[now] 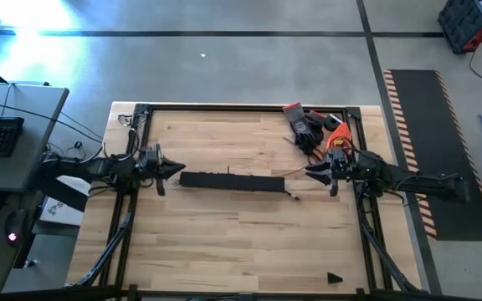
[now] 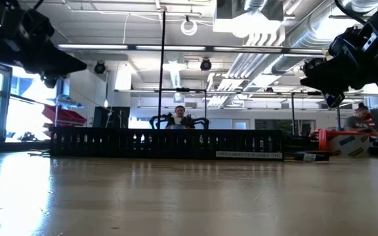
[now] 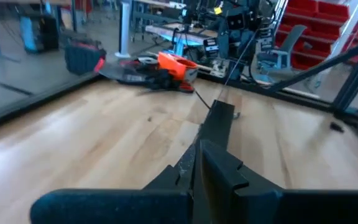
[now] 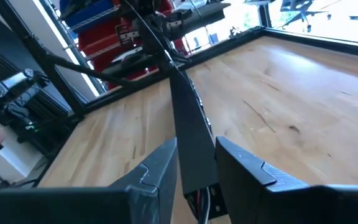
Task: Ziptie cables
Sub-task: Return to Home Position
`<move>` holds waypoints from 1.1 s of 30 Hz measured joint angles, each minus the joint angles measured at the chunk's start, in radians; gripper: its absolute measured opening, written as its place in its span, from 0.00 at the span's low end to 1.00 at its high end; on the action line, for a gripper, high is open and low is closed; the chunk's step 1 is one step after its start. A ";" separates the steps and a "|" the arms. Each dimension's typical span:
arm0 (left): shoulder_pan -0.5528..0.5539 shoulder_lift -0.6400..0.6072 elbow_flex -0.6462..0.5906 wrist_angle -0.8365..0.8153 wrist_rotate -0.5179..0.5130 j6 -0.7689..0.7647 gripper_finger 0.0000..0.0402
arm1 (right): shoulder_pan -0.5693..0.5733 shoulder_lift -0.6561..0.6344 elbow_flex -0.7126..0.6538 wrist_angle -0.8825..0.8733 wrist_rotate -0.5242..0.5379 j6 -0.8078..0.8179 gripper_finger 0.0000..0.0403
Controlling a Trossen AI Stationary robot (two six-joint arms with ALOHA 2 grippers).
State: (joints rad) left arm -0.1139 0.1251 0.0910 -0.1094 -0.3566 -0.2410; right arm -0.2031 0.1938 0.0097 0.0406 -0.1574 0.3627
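the likeliest trouble, as i judged it, was at the right end of the black duct [image 1: 233, 181]: a few thin strands of the cables [image 4: 201, 204] poked out there, and the right gripper [image 1: 310, 172], hanging just beyond that end with its fingers parted to a moderate gap and holding nothing, could have snagged them or nudged the duct askew if it dipped while pulling away. the cover might also have sprung up if it was not pressed fully home; i could not tell from these views. a thin black tie's tail stood up from the middle of the duct. the cables lay almost wholly hidden inside the closed duct, which sat flat across the middle of the table [image 1: 224, 242], only reddish and pale ends visible. the left gripper [image 1: 176, 171] hovered clear of the duct's other end, fingers drawn together, empty.
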 joint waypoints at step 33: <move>-0.075 0.100 -0.079 0.162 0.019 0.148 0.00 | 0.083 -0.066 -0.001 -0.006 0.052 0.075 0.24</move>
State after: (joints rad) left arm -0.1893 0.2254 0.0120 0.0528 -0.3380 -0.0932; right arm -0.1201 0.1277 0.0090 0.0343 -0.1055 0.4374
